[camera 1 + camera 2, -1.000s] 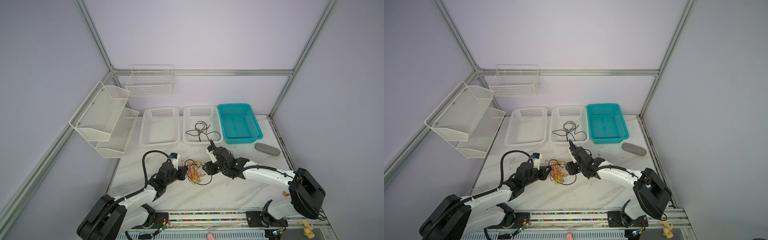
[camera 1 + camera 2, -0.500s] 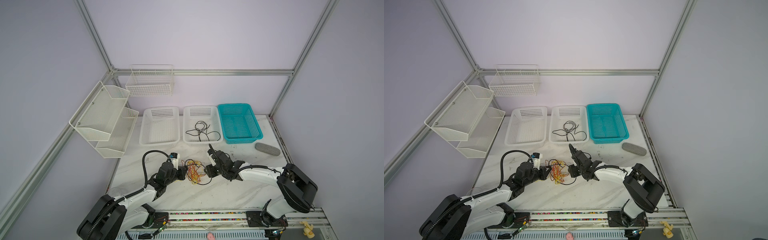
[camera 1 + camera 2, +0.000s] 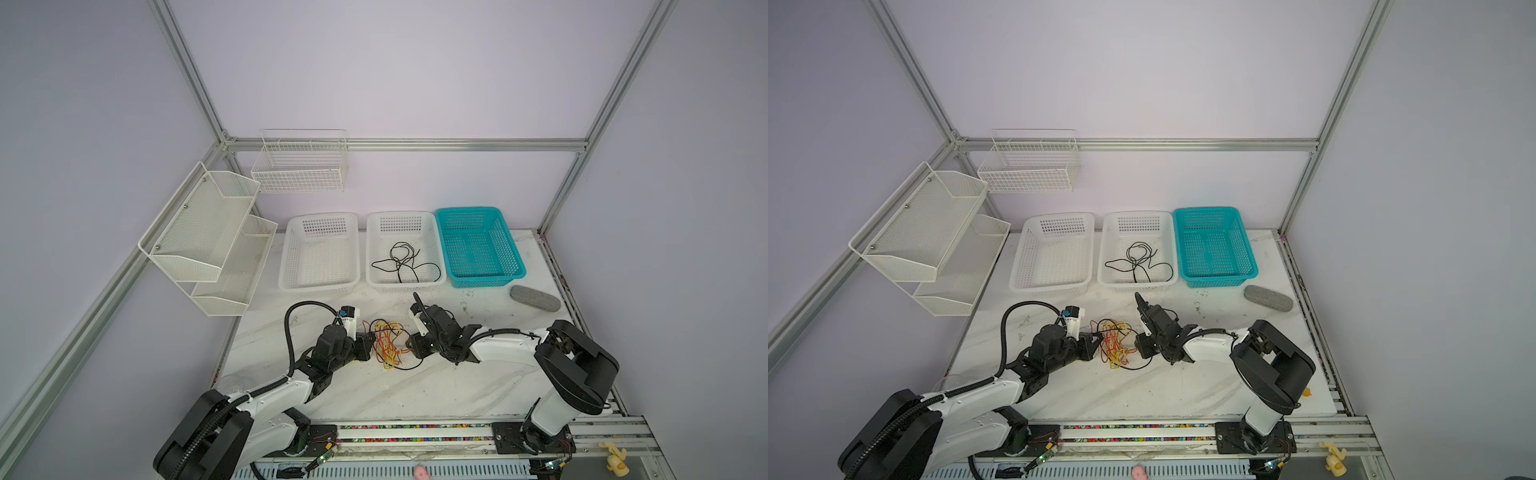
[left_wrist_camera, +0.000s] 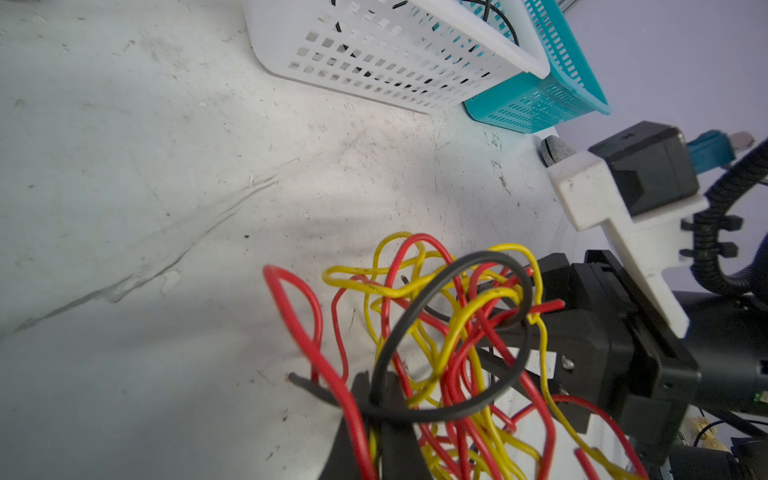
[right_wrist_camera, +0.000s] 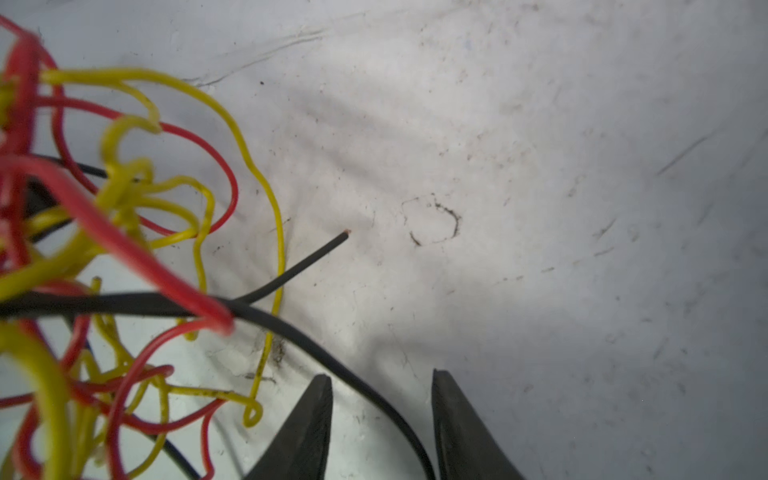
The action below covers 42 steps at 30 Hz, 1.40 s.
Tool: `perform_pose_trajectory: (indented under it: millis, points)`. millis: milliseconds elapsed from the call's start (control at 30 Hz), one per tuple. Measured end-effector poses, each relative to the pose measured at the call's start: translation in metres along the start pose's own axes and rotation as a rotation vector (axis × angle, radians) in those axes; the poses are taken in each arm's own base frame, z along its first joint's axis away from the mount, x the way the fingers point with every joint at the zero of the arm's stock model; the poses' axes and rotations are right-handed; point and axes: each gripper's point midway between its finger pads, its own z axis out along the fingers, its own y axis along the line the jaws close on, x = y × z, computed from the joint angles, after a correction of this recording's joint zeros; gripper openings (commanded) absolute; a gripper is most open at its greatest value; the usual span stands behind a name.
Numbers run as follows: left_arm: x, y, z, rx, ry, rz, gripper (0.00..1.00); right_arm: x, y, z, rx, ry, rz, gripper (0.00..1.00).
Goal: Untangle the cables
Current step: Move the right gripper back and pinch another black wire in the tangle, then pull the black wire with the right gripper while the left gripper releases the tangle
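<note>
Cables (image 3: 388, 345): tangle of thin red, yellow and black wires on the table (image 3: 436, 386) at mid-width, between the two hands. One more black cable (image 3: 401, 262) lies loosely coiled by itself in the middle basket (image 3: 405, 286) on the far side. Handling, by judgement: very light, limp yet springy, keeping their kinks and loops. The smooth insulation is likely to slide through a slack pinch, and the loops snag one another, so a hard pull would probably tighten the knot or drag the whole bundle. Best taken at a free end or an outlying strand, with the bundle anchored opposite. Left hand (image 4: 376, 399): closed on the tangle's left edge, strands pinched between its fingers. Right hand (image 5: 380, 380): jaws apart, astride a black strand (image 5: 316, 349) running out of the tangle's right side, not visibly touching it; a cut black end (image 5: 316, 253) lies free just beyond
</note>
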Motion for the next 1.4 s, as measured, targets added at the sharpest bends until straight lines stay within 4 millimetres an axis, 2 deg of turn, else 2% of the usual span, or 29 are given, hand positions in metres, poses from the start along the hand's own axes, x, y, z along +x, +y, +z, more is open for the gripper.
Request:
perform_pose_trajectory:
  millis: [67,233,400,500,833,1033,1133,1267,1400]
  points:
    - [0.000,-0.001,-0.001,0.002,-0.003,0.001,0.00,-0.002,0.000,0.000,0.002,-0.010,-0.001,0.17]
    - [-0.002,-0.002,-0.001,0.007,-0.010,0.002,0.00,-0.008,-0.003,-0.004,0.022,-0.032,-0.003,0.01]
    - [-0.002,-0.002,-0.001,0.007,-0.010,0.002,0.00,-0.024,-0.005,-0.023,0.057,-0.098,0.006,0.00]
    - [-0.002,-0.002,-0.001,0.007,-0.010,0.002,0.00,-0.036,-0.008,-0.044,0.096,-0.146,0.033,0.00]
    - [-0.001,-0.001,0.000,0.003,-0.005,-0.001,0.00,-0.100,-0.012,-0.129,0.246,-0.338,0.096,0.00]
    - [-0.003,-0.003,0.001,0.016,-0.012,0.000,0.00,-0.122,-0.013,-0.176,0.304,-0.408,0.107,0.00]
    - [-0.007,-0.008,0.002,0.039,-0.026,0.004,0.00,-0.128,-0.010,-0.193,0.303,-0.424,0.106,0.00]
    - [-0.012,-0.014,0.001,0.067,-0.043,0.007,0.13,-0.132,-0.006,-0.204,0.299,-0.422,0.097,0.00]
    - [-0.008,-0.011,0.001,0.054,-0.027,0.001,0.26,-0.139,-0.002,-0.213,0.293,-0.433,0.084,0.00]
